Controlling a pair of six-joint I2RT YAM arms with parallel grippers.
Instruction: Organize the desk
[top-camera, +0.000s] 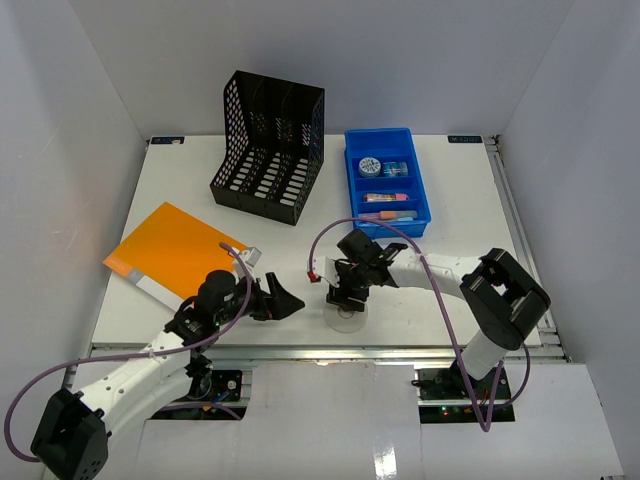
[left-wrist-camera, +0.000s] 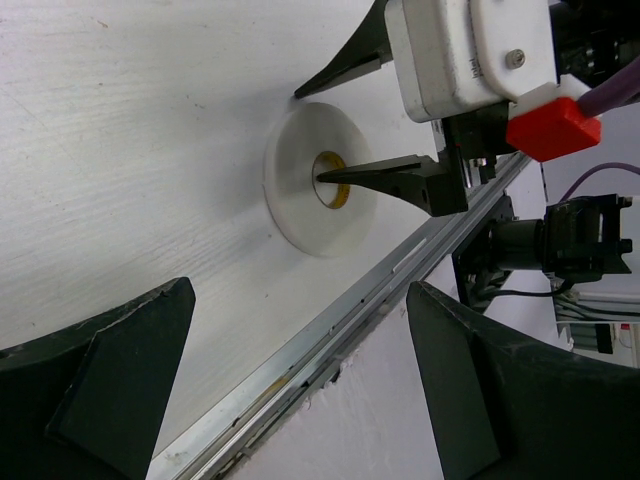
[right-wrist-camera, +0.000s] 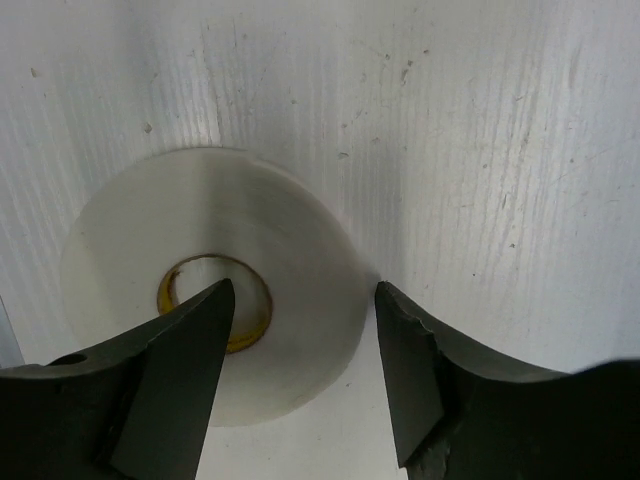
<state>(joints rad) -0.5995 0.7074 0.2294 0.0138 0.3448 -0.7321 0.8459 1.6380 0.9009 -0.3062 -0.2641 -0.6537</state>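
A white tape roll (top-camera: 348, 320) lies flat on the white desk (top-camera: 470, 190) near its front edge. My right gripper (top-camera: 347, 306) points down over it, open. In the right wrist view my right gripper (right-wrist-camera: 303, 292) straddles the wall of the roll (right-wrist-camera: 300, 250): one finger is over the yellow-rimmed core hole, the other is at the outer edge. My left gripper (top-camera: 288, 303) is open and empty just left of the roll. In the left wrist view my left gripper (left-wrist-camera: 300, 385) faces the roll (left-wrist-camera: 300, 200) and the right gripper's fingers (left-wrist-camera: 385, 178).
A black mesh file rack (top-camera: 268, 145) stands at the back. A blue tray (top-camera: 352, 180) with small items sits to its right. An orange folder (top-camera: 172, 250) lies at the left. The desk's metal front rail (left-wrist-camera: 330, 330) runs right beside the roll.
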